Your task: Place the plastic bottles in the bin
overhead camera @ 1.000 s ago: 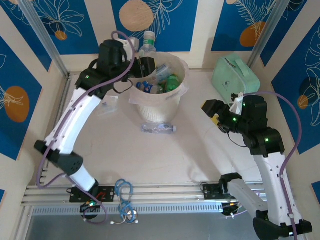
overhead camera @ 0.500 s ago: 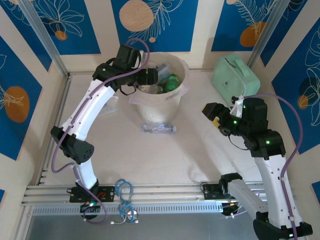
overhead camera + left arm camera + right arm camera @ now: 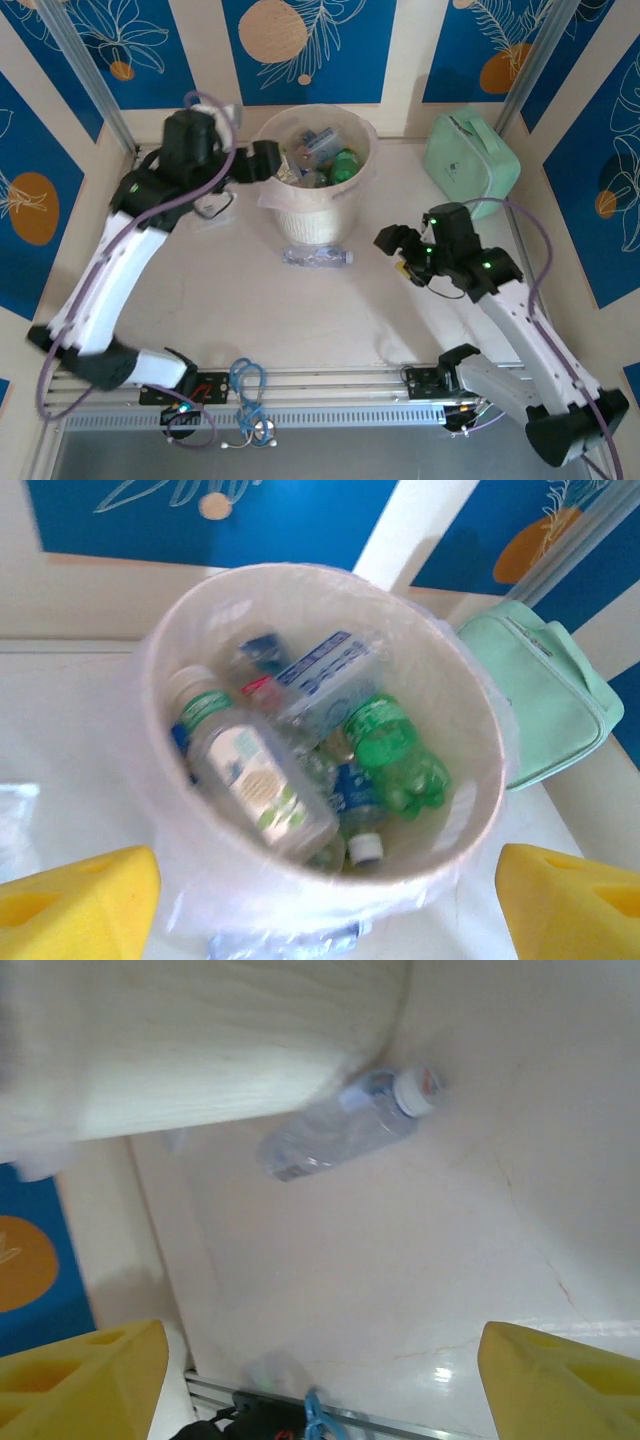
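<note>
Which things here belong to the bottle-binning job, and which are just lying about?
Job:
- bin
- bottles inside it
- clear bottle lying at the foot of the bin, not yet in

Lying about:
- mint green case
- blue cable coil at the near rail

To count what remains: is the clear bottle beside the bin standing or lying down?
Lying down. The bottle rests on its side on the table, just in front of the bin.
</note>
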Available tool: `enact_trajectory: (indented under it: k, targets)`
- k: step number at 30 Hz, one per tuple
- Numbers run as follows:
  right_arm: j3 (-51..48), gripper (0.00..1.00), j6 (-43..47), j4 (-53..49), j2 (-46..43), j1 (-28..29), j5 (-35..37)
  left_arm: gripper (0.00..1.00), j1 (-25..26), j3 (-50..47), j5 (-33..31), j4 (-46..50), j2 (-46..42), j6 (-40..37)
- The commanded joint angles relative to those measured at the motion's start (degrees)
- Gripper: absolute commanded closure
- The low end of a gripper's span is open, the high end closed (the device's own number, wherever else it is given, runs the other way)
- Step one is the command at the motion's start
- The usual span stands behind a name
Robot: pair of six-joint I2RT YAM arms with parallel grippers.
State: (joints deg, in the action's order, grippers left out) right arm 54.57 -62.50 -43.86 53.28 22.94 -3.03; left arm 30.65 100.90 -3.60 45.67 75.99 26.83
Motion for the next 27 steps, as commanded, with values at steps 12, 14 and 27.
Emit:
enact_trajectory:
  k: [12,14,27]
  targets:
    - [-9.6,0.39,-20.5,24.8,19.7,1.6,3.0,0.23,-6.0,-44.4,5.5,-8.7,-22.2,20.0]
    - [-10.0,0.39,-22.9,28.7,23.3,1.8,2.4,0.25,-6.0,-45.4,6.9,-9.9,-21.7,20.4]
    - [-8.1,0.38,-30.1,39.5,38.1,5.6,4.5,0.29,-6.0,-48.0,9.5,-13.5,-21.7,19.1]
